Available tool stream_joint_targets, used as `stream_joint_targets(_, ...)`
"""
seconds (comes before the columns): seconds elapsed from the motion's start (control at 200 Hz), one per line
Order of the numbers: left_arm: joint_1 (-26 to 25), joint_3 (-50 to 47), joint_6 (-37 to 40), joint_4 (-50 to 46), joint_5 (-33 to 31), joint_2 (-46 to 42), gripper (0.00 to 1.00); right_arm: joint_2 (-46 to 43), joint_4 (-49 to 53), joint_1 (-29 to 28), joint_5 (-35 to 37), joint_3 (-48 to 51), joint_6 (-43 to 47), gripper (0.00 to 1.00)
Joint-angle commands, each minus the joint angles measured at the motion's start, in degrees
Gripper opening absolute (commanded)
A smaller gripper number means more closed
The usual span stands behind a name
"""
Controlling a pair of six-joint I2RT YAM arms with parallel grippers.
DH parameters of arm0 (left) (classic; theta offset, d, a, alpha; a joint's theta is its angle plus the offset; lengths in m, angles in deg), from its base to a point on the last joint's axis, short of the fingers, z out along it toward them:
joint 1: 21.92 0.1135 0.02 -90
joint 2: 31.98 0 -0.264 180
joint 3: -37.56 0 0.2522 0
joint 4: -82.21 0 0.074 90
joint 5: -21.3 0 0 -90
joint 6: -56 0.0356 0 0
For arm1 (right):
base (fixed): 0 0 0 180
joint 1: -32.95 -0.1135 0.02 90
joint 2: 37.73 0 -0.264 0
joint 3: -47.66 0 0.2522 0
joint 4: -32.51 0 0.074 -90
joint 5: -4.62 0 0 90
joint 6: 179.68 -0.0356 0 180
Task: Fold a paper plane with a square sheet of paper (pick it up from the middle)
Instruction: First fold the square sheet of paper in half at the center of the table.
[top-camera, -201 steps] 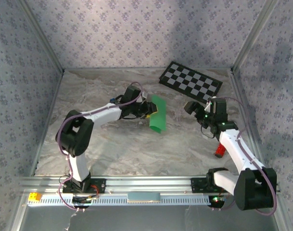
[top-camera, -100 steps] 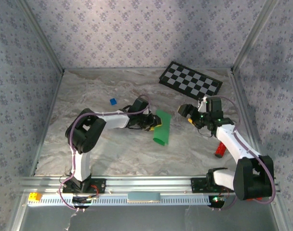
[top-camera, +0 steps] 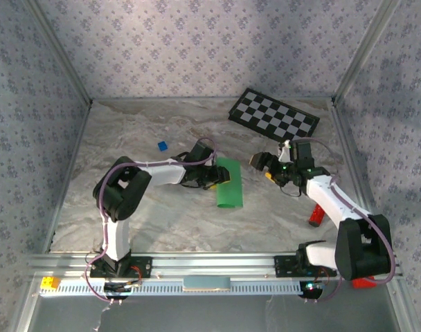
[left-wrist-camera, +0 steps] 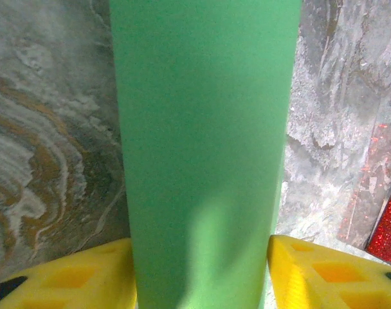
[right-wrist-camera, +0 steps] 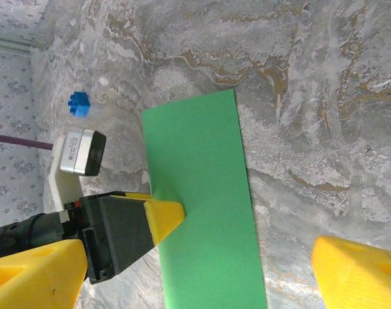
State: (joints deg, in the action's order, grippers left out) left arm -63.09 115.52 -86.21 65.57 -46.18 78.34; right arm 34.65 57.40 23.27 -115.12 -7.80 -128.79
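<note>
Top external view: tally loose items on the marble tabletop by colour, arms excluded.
green paper: 1
blue block: 1
black-and-white checkerboard: 1
red object: 1
Total: 4

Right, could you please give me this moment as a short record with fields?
paper: green sheet, a long narrow strip lying on the table
left gripper: at the strip's left edge, one yellow finger over the paper; grip unclear
right gripper: open, empty, to the right of the strip, apart from it
blue block: on the table behind the left gripper, untouched
checkerboard: back right of the table
</note>
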Motion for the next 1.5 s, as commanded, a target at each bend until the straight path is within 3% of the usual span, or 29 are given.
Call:
stream_joint_targets(0.0, 0.17, 0.97, 3.47, -5.56, -4.99, -2.96, 0.59, 0.79, 0.93, -1.04, 1.28, -2.19, 0.97, 0.92)
stream_joint_targets(0.16, 0.69, 0.03, 5.33, -6.59, -7.42, -5.11, 0.62, 1.80, 1.04, -2.01, 2.10, -2.45, 0.80, 0.93)
stream_joint_targets(0.5, 2.02, 2.80, 9.81, -11.46, -5.92, -3.18, 0.49, 4.36, 0.34, -4.43, 3.25, -3.04, 0.29, 0.93)
stream_joint_targets(1.494, 1.82, 10.56, 23.69, -25.04, -6.15, 3.55, 0.50, 7.30, -4.15, -5.26, 1.81, -0.82, -2.41, 0.91)
